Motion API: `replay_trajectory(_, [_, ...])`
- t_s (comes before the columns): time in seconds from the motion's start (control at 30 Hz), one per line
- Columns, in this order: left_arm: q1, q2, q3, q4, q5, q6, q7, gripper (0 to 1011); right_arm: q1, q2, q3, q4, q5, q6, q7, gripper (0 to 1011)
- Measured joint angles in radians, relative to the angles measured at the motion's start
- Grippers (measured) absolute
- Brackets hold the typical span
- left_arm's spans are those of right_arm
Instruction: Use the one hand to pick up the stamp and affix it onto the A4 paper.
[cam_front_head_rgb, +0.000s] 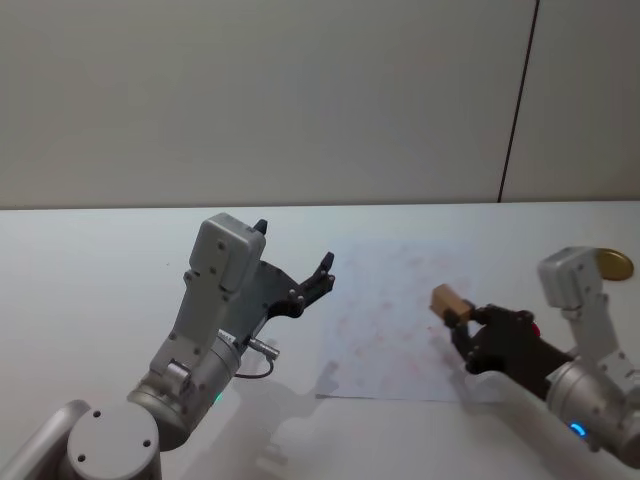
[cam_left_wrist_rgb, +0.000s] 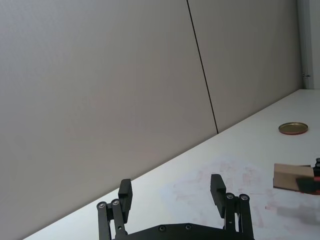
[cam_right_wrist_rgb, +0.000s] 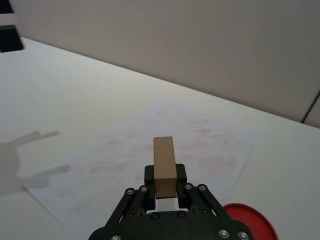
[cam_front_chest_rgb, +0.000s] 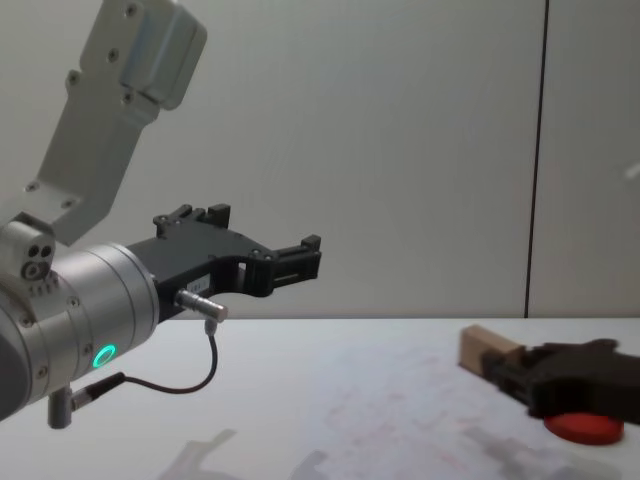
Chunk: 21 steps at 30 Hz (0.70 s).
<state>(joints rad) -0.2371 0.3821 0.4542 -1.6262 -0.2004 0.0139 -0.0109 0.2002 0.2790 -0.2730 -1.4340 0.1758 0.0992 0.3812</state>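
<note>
While clamped at its rear end by the right end effector, the stamp is held above the right part of the A4 paper. The block is judged light, rigid and robust; its flat sides suit gripping. A red disc lies just beside the sheet. The left end effector, jaws apart, is raised near the left edge.

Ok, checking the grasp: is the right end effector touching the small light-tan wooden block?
Touching. In the right wrist view the right end effector clamps the small light-tan wooden block from both sides, no gap.
</note>
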Motion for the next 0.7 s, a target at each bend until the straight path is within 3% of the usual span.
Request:
replay_trajectory(0.3, [0.0, 0.0, 0.0, 0.0, 0.0, 0.0, 0.0, 993, -0.003, -0.028, -0.043, -0.023, -0.028, 0.045, 0.043, 216])
replay_trajectory(0.7, [0.0, 0.0, 0.0, 0.0, 0.0, 0.0, 0.0, 993, 0.008, -0.06, -0.079, -0.011, -0.068, 0.086, 0.055, 217])
